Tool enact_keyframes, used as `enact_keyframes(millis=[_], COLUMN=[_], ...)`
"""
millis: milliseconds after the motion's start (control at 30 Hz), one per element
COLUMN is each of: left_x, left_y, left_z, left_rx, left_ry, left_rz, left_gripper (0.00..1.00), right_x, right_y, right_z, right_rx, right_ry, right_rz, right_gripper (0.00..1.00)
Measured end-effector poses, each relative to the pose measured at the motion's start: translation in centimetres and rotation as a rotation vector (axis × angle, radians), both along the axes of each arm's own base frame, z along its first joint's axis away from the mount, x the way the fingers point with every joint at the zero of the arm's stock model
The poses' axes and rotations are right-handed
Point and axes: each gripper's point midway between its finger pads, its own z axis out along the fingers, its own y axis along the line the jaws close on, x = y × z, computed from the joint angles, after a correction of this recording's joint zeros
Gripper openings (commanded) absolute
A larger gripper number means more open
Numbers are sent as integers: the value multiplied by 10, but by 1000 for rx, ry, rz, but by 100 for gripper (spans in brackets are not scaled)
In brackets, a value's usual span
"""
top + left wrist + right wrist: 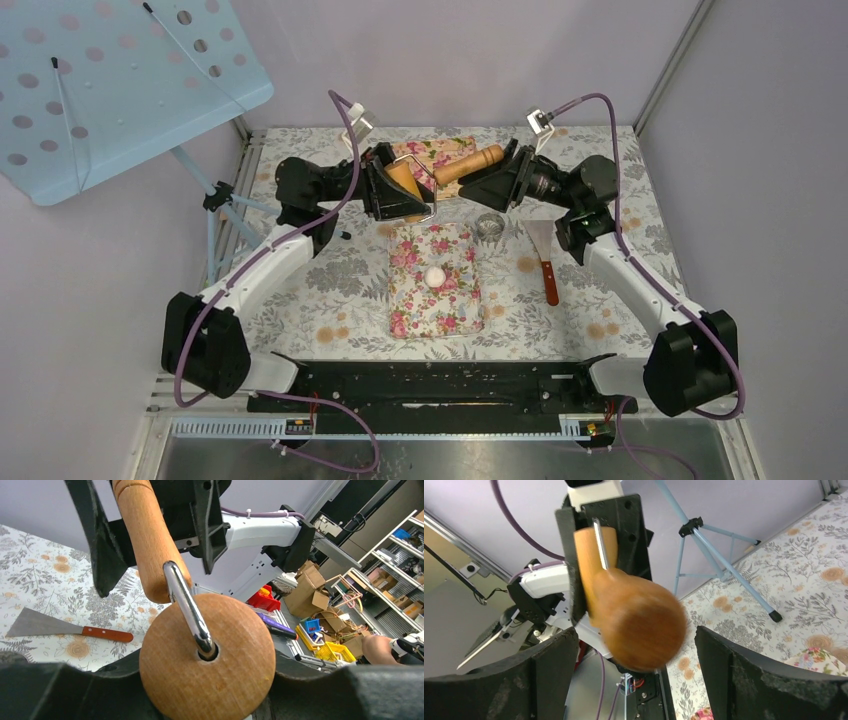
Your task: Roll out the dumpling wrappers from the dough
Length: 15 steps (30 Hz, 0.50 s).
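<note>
The dough (435,276) is one small white ball lying at the middle of the floral mat (420,315), which rests on the tabletop (320,290). It is well apart from both claws. The metal ring (490,225) stands just off the mat's far right corner. The scraper (545,262) lies right of the mat, past the ring, with its blade at the far end. The roller (468,163) is held above the tabletop beyond the mat's far edge. The left claw (405,192) is partly closed and clamped on the roller's wooden drum. The right claw (480,180) stands wide, straddling the roller's handle with a gap on each side. A floral cloth (430,150) lies beyond the mat, under the roller.
</note>
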Motion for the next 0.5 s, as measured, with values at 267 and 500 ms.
enact_keyframes(millis=[267, 500], left_x=[18, 23], left_y=[-12, -24], left_z=[-30, -47], left_rx=[38, 63], left_ry=[68, 101], left_rz=[30, 27], left_gripper=[0, 0], right_x=[7, 14], right_y=[0, 0], right_z=[3, -10], right_rx=[38, 37], right_ry=[10, 43], right_rz=[-25, -59], right_gripper=[82, 65])
